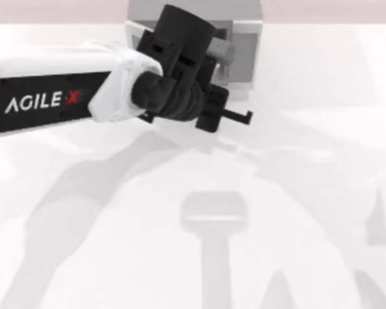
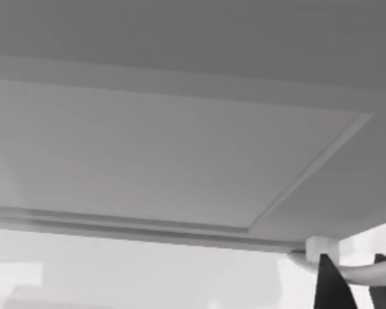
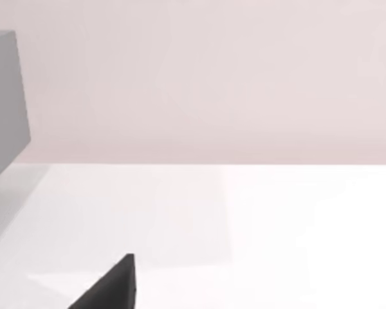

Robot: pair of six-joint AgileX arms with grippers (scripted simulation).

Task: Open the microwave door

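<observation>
The grey microwave (image 1: 193, 11) stands at the back middle of the table. Its door (image 1: 243, 51) faces the front, mostly covered by my left arm. Up close in the left wrist view, the microwave door (image 2: 167, 154) fills the picture with its framed grey window. At the door's edge, the handle (image 2: 367, 271) runs across between two dark fingers (image 2: 333, 286). My left gripper (image 2: 355, 273) is shut on this bar. From above, the left gripper (image 1: 206, 61) sits right against the handle (image 1: 224, 51). My right gripper (image 3: 116, 286) is parked off to the side, outside the top view.
The white table (image 1: 276, 225) stretches out in front of the microwave, crossed only by arm shadows. A pale pink wall (image 3: 231, 84) runs behind it. The microwave's grey side (image 3: 3, 103) shows at the edge of the right wrist view.
</observation>
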